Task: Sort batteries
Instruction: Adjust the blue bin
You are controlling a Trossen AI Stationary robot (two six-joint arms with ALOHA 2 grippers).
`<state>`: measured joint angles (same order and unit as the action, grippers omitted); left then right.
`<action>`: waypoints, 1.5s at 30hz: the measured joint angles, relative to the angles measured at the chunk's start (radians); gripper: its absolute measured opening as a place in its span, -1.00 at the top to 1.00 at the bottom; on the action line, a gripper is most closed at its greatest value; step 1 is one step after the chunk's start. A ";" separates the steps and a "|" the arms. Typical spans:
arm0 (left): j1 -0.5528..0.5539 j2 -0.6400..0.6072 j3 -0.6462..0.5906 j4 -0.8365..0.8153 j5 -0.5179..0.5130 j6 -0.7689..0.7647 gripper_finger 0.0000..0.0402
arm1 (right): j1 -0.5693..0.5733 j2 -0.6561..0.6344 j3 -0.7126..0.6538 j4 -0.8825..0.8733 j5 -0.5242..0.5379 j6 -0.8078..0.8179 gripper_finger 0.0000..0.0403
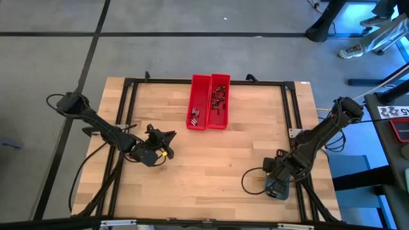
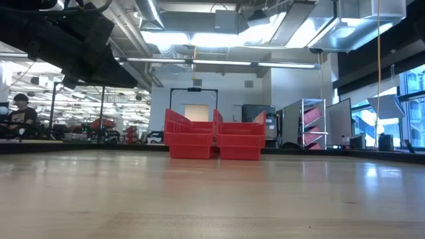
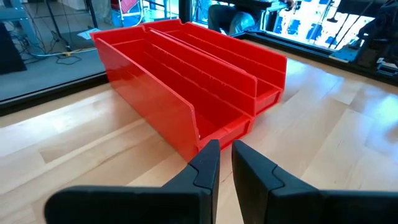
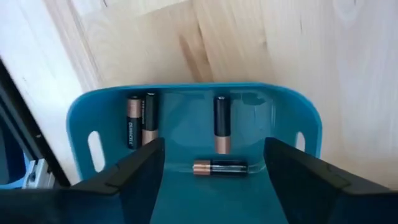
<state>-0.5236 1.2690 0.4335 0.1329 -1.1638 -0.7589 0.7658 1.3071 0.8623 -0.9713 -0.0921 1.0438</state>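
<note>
Jaws spread wide and empty, the right gripper [image 4: 214, 180] is hovering over the blue tray [image 4: 84, 124], best straddling one lying battery [image 4: 220, 167] squarely; the left gripper [image 3: 225, 163] is idling near-clenched.

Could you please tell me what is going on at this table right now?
A two-armed robot is sorting batteries. The right gripper hangs open over a blue plastic tray at the table's near right corner, where four black-and-copper cylindrical batteries lie loose; it holds none of them. Two red plastic bins at the far middle of the wooden table already hold batteries. The left gripper waits mid-left, its fingers nearly together and empty.
</note>
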 joint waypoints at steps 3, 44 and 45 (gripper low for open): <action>0.000 0.000 0.000 -0.002 -0.001 0.000 0.84 | 0.000 -0.001 0.016 -0.001 0.017 -0.031 -0.32; 0.001 0.000 0.000 -0.003 -0.001 -0.004 0.84 | -0.620 -0.003 -0.116 0.204 0.245 -1.177 0.96; 0.001 0.000 0.000 -0.003 -0.001 -0.004 0.84 | -0.645 -0.003 -0.107 0.218 0.259 -1.218 0.95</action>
<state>-0.5228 1.2690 0.4335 0.1303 -1.1648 -0.7634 0.1207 1.3043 0.7553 -0.7532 0.1669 -0.1744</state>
